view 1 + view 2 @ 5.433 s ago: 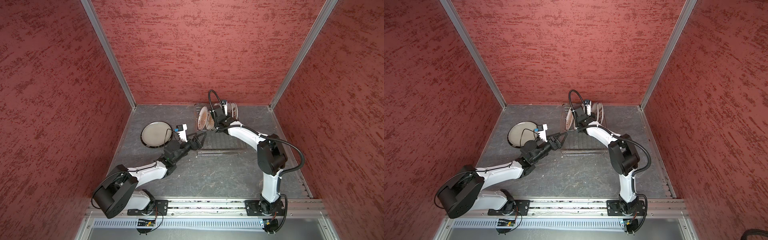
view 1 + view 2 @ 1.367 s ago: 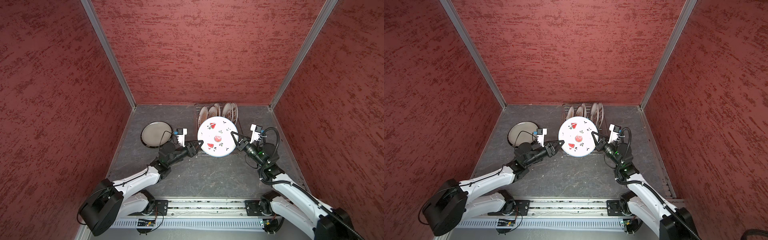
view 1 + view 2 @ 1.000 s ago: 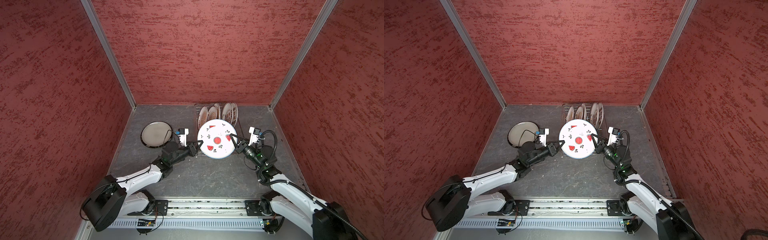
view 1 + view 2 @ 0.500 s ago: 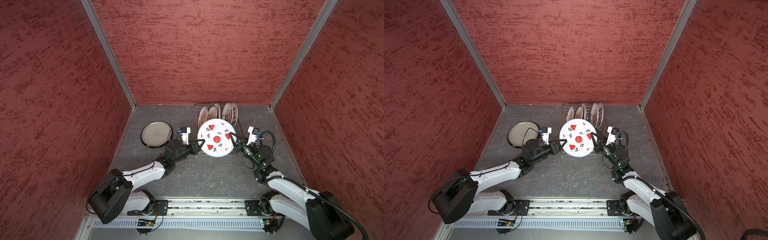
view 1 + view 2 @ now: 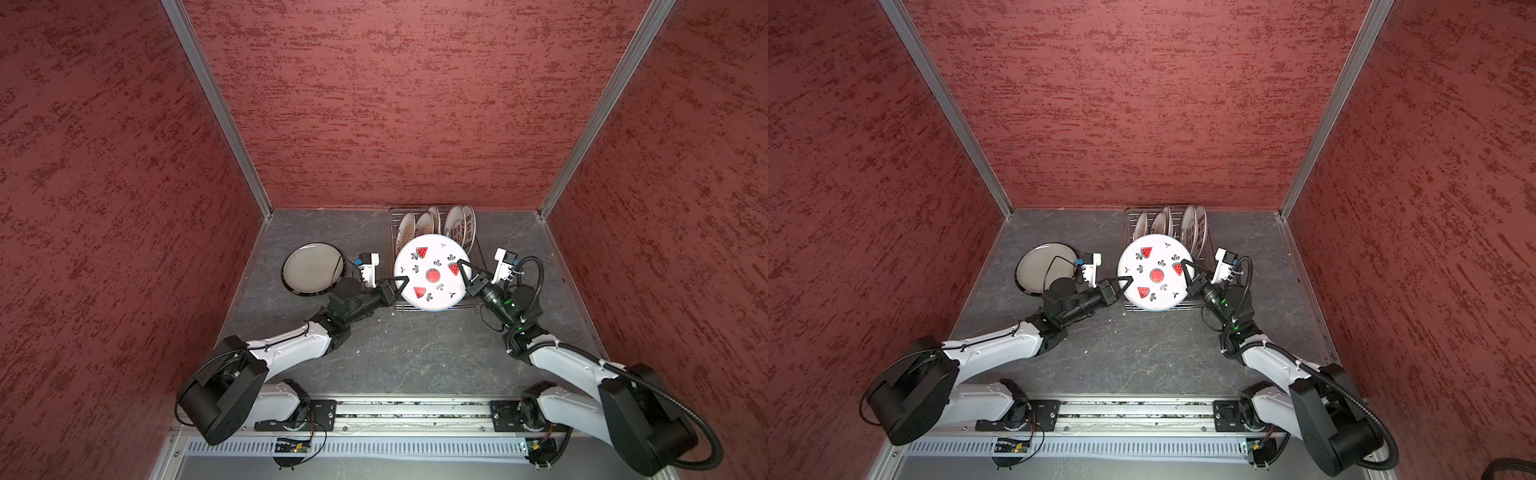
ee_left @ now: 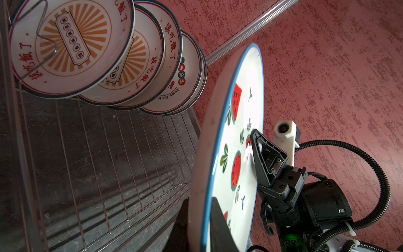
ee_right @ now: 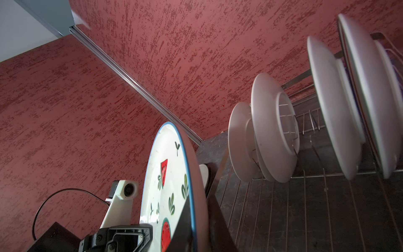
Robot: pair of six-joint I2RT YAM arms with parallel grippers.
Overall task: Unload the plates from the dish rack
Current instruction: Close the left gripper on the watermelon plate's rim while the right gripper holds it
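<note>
Both top views: watermelon plate (image 5: 432, 272) hangs face up, tilted toward the front, above the front of the dish rack (image 6: 109, 152). Left gripper (image 5: 402, 281) and right gripper (image 5: 461, 266) are each pinched narrow on opposite rim edges. Likely glazed ceramic: stiff, fairly heavy, slick, chips if knocked. Best hold is the rim. Plain plate (image 5: 312, 268) lies on the table (image 5: 415, 353), left of the rack. Farthest back, about five standing plates (image 5: 455, 220) lean in the rack.

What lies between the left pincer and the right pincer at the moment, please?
The watermelon plate fills that whole stretch: the left pincer and the right pincer grip its opposite edges, as both top views show.
</note>
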